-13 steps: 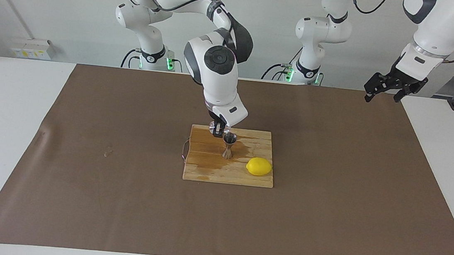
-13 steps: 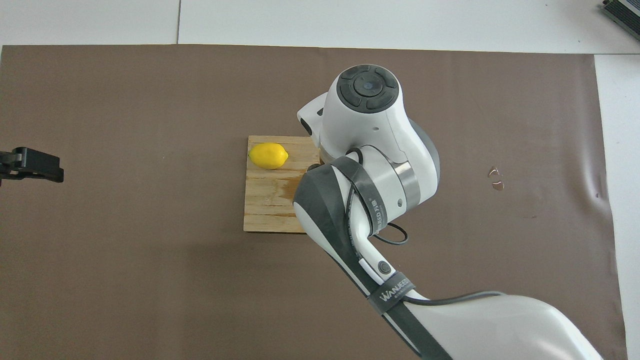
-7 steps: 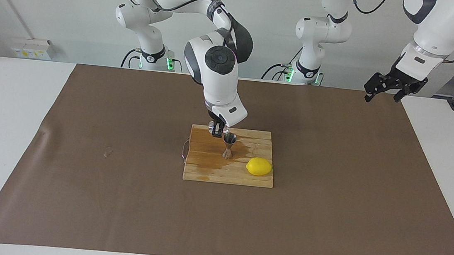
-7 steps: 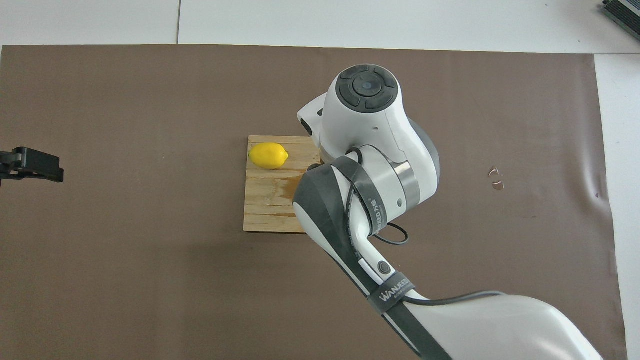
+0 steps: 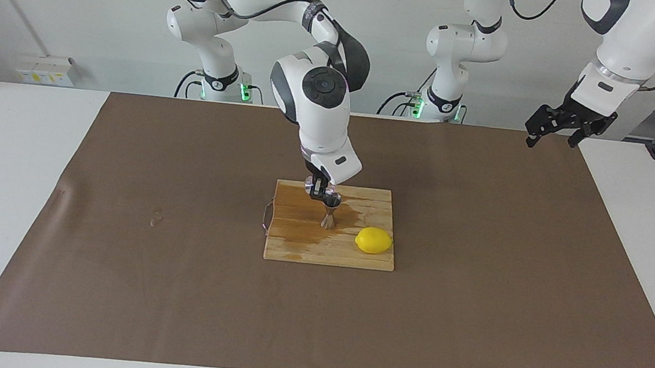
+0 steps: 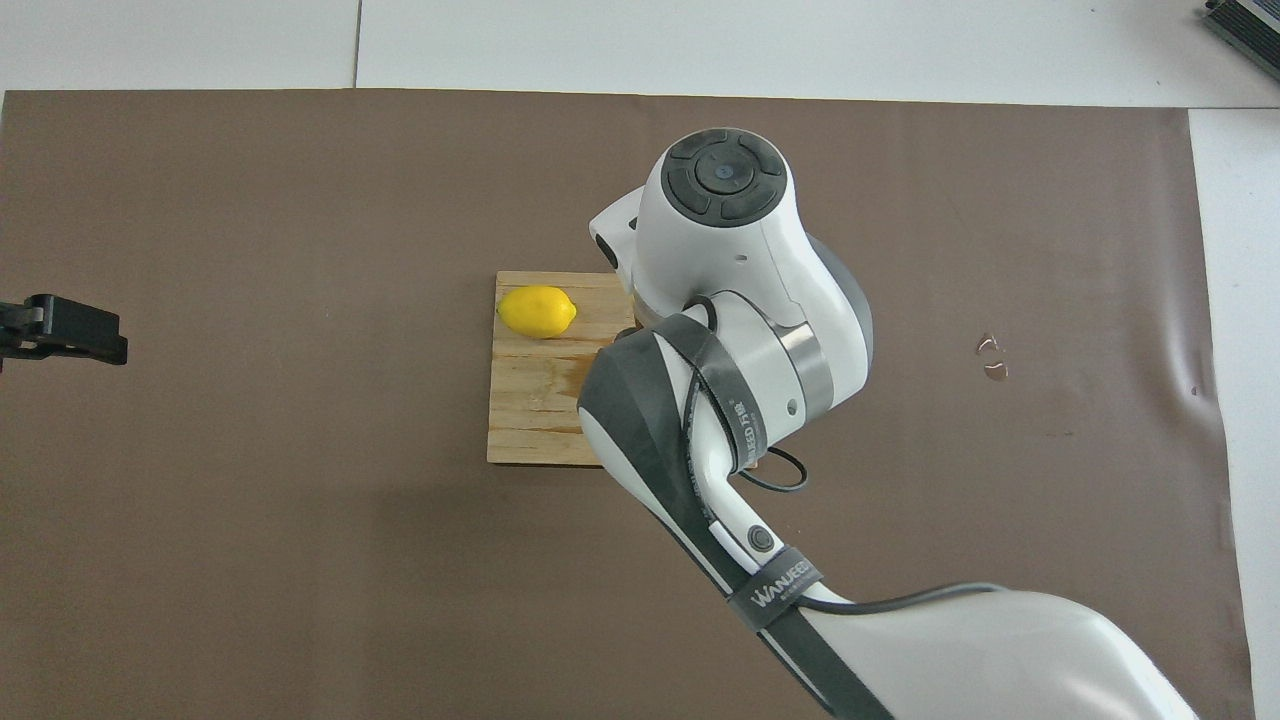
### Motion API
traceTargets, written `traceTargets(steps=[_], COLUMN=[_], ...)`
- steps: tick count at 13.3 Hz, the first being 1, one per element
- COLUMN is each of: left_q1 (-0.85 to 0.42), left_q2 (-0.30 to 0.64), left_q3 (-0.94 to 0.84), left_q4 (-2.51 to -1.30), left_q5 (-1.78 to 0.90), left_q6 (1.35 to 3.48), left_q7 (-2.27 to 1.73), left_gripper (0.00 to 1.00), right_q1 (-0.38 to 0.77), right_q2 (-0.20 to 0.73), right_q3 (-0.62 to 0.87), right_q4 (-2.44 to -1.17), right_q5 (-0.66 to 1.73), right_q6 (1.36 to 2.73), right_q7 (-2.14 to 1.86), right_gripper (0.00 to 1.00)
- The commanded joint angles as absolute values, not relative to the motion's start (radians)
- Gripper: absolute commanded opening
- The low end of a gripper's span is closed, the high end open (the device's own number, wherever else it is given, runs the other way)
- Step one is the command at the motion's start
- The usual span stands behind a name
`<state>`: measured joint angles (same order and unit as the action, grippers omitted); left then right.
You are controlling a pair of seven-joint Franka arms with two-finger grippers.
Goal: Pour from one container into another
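Right gripper (image 5: 319,193) grasps the glass cup (image 5: 310,186) directly over the jigger (image 5: 329,214), which stands upright mid-board (image 5: 297,247), lemon (image 5: 374,240) at its 4 o'clock; left gripper (image 5: 555,129) waits, released, over the mat's edge

A white desk (image 5: 14,190) fills most of the room that can be seen, and a large brown mat (image 5: 173,289) covers its middle part. A plain pale wall (image 5: 80,4) stands at the robots' end. A small white box with yellow labels (image 5: 44,69) sits low against this wall. The light is even and soft.
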<state>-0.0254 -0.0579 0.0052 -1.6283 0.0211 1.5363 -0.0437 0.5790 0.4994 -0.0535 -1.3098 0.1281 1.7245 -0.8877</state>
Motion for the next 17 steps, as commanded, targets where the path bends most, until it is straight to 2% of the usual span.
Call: traceTargets(steps=[1, 17], left_q1=[-0.037, -0.037], left_q2=[-0.081, -0.081], left_q3=[0.015, 0.015], left_q4=[-1.654, -1.654], left_q5=[0.026, 0.026], left_q6=[1.534, 1.534], left_q7=[-0.051, -0.051], left_gripper=[1.0, 1.0], right_q1=[0.581, 0.598], right_q2=[0.518, 0.546], right_q3=[-0.054, -0.054], right_q4=[-1.272, -1.243], right_q5=[0.097, 0.077], right_q6=[1.694, 1.694], right_q7=[-0.857, -0.798], right_gripper=[0.29, 0.22])
